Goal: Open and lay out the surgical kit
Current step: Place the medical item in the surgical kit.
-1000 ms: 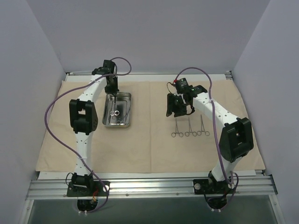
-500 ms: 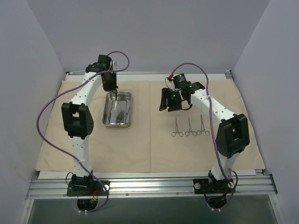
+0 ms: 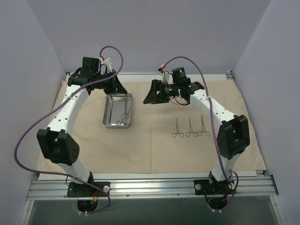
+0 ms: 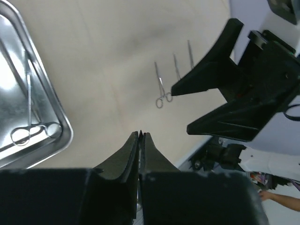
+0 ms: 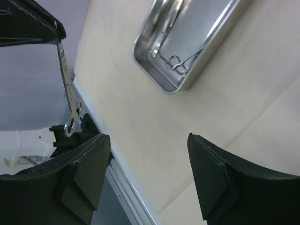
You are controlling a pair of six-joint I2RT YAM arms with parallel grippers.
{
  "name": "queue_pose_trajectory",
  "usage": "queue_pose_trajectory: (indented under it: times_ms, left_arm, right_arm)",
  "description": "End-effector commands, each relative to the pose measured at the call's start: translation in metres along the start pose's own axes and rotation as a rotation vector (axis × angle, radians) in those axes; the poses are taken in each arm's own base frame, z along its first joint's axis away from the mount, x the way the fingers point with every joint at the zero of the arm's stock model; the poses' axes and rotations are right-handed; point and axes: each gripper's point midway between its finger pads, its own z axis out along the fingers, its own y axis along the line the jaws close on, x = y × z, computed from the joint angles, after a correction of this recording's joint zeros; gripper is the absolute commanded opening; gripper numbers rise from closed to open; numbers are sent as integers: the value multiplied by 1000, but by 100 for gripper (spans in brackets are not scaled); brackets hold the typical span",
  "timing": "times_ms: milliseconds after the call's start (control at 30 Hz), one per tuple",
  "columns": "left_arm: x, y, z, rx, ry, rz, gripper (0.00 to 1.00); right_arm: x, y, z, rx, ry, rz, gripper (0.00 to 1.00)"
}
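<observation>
The beige cloth wrap (image 3: 140,147) lies spread flat over the table. On its left half stands the steel tray (image 3: 107,108), with forceps (image 3: 124,117) lying inside. Three more forceps (image 3: 190,127) lie side by side on the right half. My left gripper (image 3: 123,90) hovers above the tray's far right corner. It is shut on a single forceps (image 5: 69,96), which hangs ring-end down from its tips. My right gripper (image 3: 147,99) faces it from the right, open and empty (image 5: 149,138), a short gap away.
A metal rail (image 3: 150,183) runs along the near edge, and grey walls close in the left, right and back. In the left wrist view the tray's rim (image 4: 65,136) is at the left and the right gripper's fingers (image 4: 206,75) fill the right side.
My left gripper has risen out of the tray with one forceps and turned toward the right. The right gripper has swung left and back toward it and has opened wider.
</observation>
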Motion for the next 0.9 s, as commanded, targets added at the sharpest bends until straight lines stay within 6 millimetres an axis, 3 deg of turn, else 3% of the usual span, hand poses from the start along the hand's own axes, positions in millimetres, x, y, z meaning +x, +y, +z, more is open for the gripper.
queue_pose_trajectory:
  times_ms: [0, 33, 133, 267, 667, 867]
  left_arm:
    - [0, -56, -21, 258, -59, 13, 2]
    - [-1, -70, -32, 302, -95, 48, 2]
    - [8, -85, -42, 391, -100, 44, 2]
    - [21, -103, -51, 506, -102, 26, 2]
    - [29, -120, -62, 603, -105, 1, 2]
    - [32, -120, -62, 611, -102, -18, 2]
  right_arm:
    - [-12, 62, -20, -232, -53, -101, 68]
    - [-16, 72, -24, -267, -72, -125, 68]
    - [-20, 97, -35, -365, -121, -162, 68]
    - [-10, 137, -51, -557, -138, -162, 69]
    - [14, 155, -43, -622, -81, -155, 65]
    - [24, 164, -41, -661, -57, -153, 60]
